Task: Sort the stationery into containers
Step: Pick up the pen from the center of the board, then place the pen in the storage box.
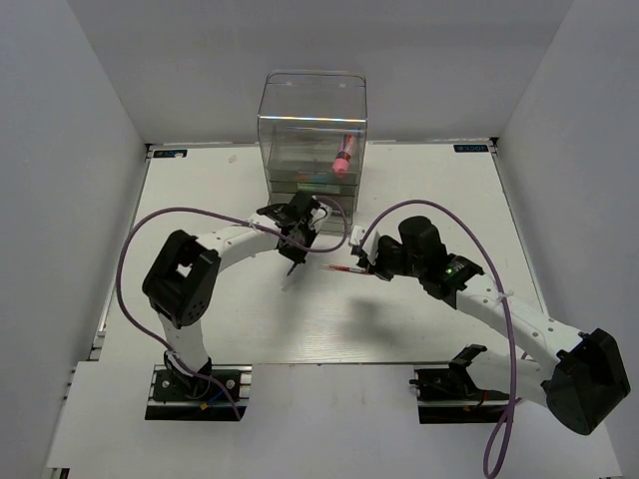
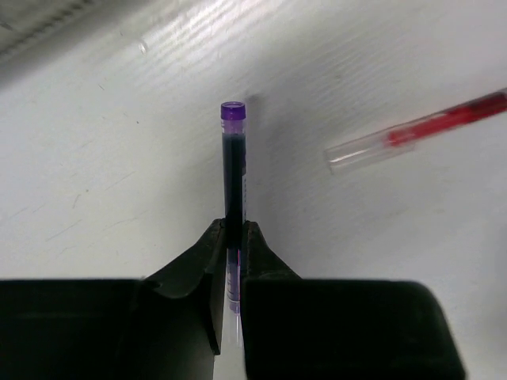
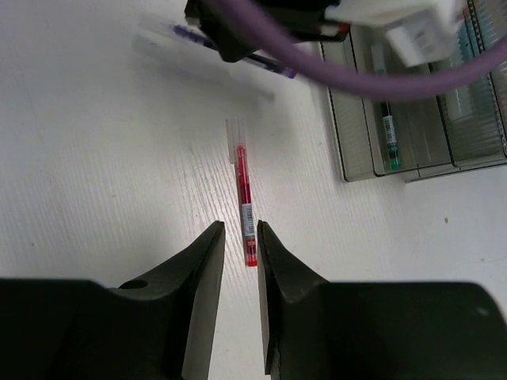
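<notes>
On the white tabletop (image 1: 200, 329), largest first:

1. Organizer (image 1: 313, 120): a clear plastic box at the far edge. It has a tall transparent bin on top and shallow greyish drawers (image 3: 412, 134) below. The right wrist view cuts off the drawer fronts at its frame edge.
2. Pink tube (image 1: 344, 155): chunky, leaning near upright inside the top bin with its solid pink end down. The bin wall's glare blurs its detail.
3. Left gripper (image 2: 232, 229): black fingers clenched on the purple-capped pen, with no gap showing beside the barrel.
4. Right gripper (image 3: 241, 229): black jaws standing a little apart on either side of the near end of the red pen. I cannot tell whether either pad touches it.
5. Purple-capped pen (image 2: 233, 166): a slim dark barrel. Its long axis runs straight out from the left jaws, with the round purple cap at the far end. The tail is visible past the fingers. It sits mid-table, in front of the organizer. I cannot tell whether it is clear of the surface.
6. Red pen (image 3: 245, 190): a thin red barrel with a white printed band near the right gripper. A clear cap is on the far end, pointing towards the left arm. In the top view its axis runs roughly left to right across the middle of the table.
7. Green pen (image 3: 388, 131): lying lengthwise in a drawer, dim behind the plastic.
8. Purple cable (image 3: 356, 75): blurred, crossing the top of the right wrist view and covering part of the drawers.
</notes>
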You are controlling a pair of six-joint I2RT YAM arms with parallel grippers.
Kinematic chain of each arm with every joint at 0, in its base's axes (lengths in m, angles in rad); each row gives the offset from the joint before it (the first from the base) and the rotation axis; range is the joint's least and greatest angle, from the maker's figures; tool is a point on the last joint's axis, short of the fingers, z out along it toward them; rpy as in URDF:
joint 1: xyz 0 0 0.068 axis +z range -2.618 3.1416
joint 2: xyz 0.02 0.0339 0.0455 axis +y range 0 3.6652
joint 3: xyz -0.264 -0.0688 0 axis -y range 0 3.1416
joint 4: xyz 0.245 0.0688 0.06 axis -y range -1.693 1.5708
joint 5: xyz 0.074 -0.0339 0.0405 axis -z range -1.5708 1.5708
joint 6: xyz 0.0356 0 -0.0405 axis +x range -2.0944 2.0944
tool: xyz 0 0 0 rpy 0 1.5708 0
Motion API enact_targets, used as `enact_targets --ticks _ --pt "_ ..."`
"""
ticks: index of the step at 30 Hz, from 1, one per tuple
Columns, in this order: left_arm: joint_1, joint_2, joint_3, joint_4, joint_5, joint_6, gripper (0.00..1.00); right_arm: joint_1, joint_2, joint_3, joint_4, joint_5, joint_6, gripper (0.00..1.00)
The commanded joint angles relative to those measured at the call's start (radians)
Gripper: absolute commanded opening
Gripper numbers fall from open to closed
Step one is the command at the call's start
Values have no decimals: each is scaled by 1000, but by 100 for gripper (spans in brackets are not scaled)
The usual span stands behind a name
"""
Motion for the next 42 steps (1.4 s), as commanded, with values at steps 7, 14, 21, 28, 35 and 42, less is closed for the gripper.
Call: enact_targets --ticks 7,14,21,28,35,42 --pt "17 -242 20 210 82 143 0 -4 -28 -23 43 -11 18 29" --pt "17 -89 227 142 25 399 0 -2 -31 -26 51 -10 21 31" --pt "17 -67 174 368 -106 717 0 -2 -57 -40 68 -6 26 31" --pt "18 42 223 471 -180 864 0 -4 -67 -43 77 -3 24 31" --pt "18 140 258 478 -200 921 2 -2 -80 -51 77 1 27 34" --pt "9 95 218 560 -238 889 65 -2 -74 -57 86 10 29 44"
